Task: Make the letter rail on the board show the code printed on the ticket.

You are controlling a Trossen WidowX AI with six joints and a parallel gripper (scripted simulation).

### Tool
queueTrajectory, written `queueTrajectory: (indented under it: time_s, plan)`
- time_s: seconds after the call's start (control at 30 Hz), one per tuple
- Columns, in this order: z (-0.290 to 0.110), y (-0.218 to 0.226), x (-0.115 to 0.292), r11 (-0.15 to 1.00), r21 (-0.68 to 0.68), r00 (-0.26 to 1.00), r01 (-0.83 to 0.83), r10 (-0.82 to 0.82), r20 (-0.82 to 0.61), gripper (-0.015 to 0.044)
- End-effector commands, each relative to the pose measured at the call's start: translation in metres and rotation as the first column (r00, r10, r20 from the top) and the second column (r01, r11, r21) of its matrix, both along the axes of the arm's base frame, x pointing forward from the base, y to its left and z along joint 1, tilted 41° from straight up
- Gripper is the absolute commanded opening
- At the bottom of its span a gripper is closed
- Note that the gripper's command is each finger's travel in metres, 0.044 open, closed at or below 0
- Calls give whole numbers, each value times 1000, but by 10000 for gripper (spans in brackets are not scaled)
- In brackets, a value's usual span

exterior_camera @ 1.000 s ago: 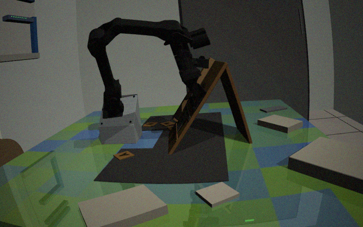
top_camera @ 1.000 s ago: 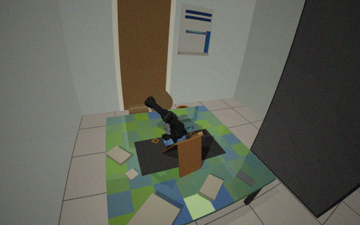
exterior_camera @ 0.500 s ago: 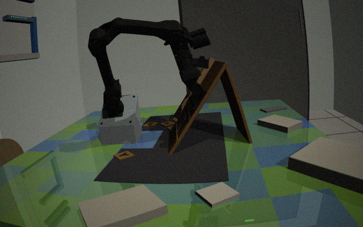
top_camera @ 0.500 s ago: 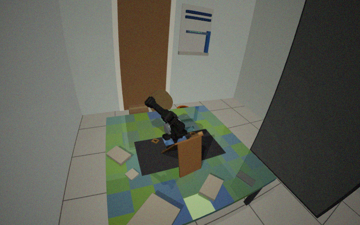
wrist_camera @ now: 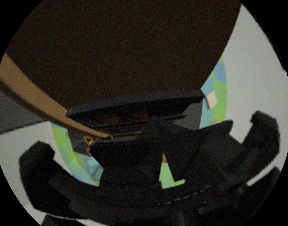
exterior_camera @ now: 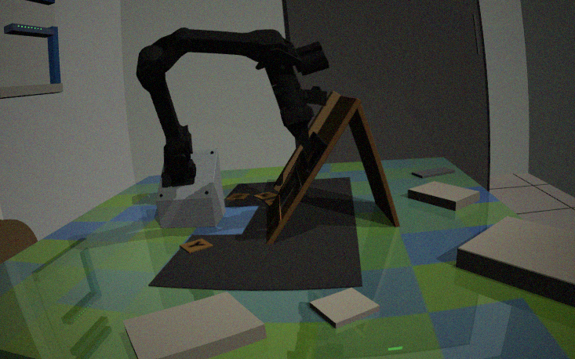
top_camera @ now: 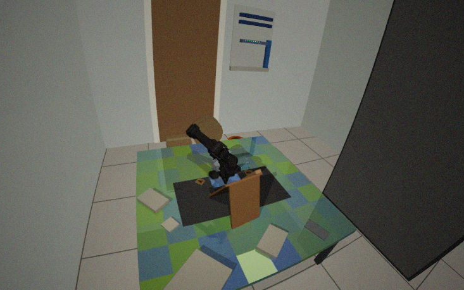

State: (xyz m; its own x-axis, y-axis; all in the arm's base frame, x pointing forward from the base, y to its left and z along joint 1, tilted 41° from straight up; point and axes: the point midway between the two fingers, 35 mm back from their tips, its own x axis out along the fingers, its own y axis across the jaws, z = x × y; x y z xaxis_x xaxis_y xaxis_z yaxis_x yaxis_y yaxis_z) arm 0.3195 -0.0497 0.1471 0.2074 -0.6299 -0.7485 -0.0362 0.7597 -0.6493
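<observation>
The brown A-frame board stands on a dark mat. Its sloped dark face carries the letter rail and faces my arm's base. My gripper is shut and pressed close against that face at about mid-height. In the wrist view a dark bar crosses just ahead of the fingers, and I cannot make out a tile between them. Three orange letter tiles lie flat on the mat: one in front, two at the board's foot. I cannot read any ticket.
The arm's grey base block stands behind the mat. Flat grey slabs lie around the checkered counter, with a thin dark grey card at the far edge. A tall dark panel stands close to the counter.
</observation>
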Motion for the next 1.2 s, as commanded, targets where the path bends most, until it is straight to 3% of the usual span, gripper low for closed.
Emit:
queueTrajectory:
  time_s: [0.0, 0.43, 0.5, 0.6, 0.73, 0.87, 1.0, 1.17]
  plan:
    - [2, 3, -7, 1000, 5, 1000, 0, 0, -2, 0]
    - [7, 8, -16, 1000, 5, 1000, 0, 0, -3, 0]
    - [12, 11, -15, 998, 5, 998, -60, 60, -30, 53]
    - [30, 27, -24, 950, 19, 938, -311, 311, -152, 131]
    - [55, 49, -40, 767, 59, 723, -638, 624, -298, 236]
    - [78, 67, -61, 468, 110, 388, -877, 824, -412, 341]
    - [97, 81, -82, 145, 157, 50, -977, 869, -493, 440]
    - [110, 90, -100, -117, 192, -206, -974, 811, -548, 440]
